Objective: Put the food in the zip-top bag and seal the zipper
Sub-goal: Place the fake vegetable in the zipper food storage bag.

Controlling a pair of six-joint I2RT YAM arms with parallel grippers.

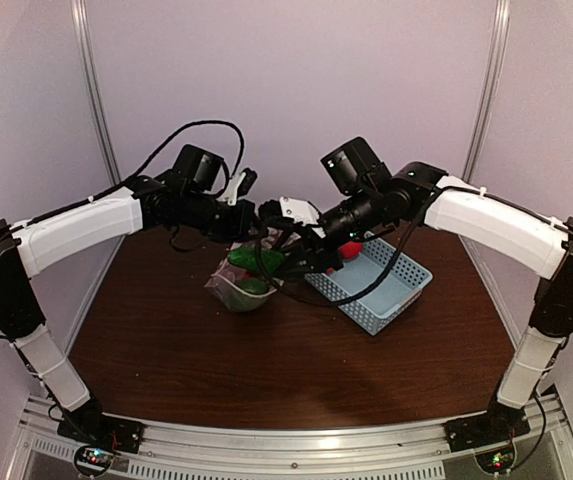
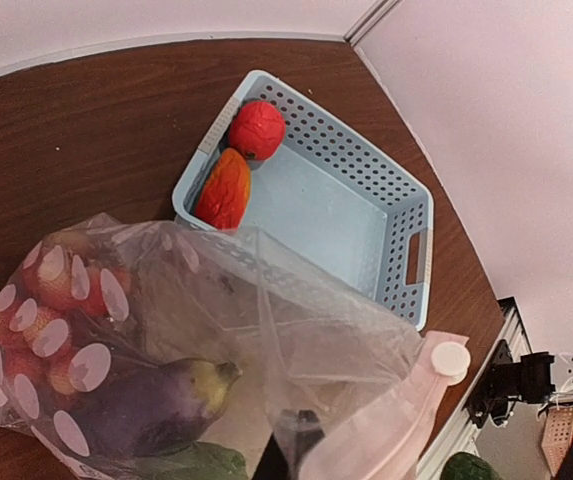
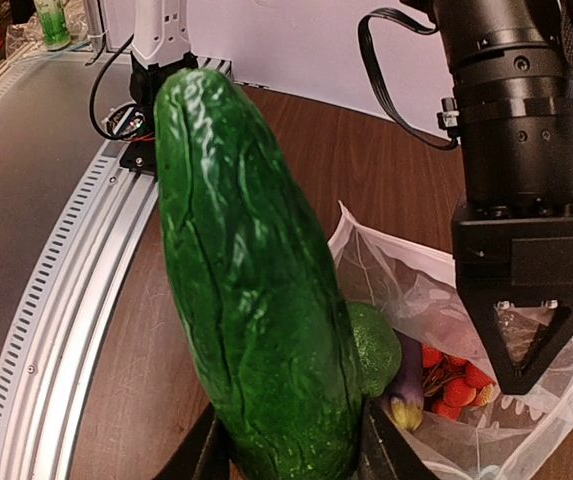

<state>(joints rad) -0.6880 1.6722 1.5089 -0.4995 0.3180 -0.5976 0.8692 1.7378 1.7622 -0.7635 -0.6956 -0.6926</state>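
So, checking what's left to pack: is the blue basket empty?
No, a round red fruit and a longer one lie in the basket.

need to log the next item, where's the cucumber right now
In the right wrist view the cucumber is clamped in the right gripper, beside the open zip-top bag; from above, it is just left of the blue basket.
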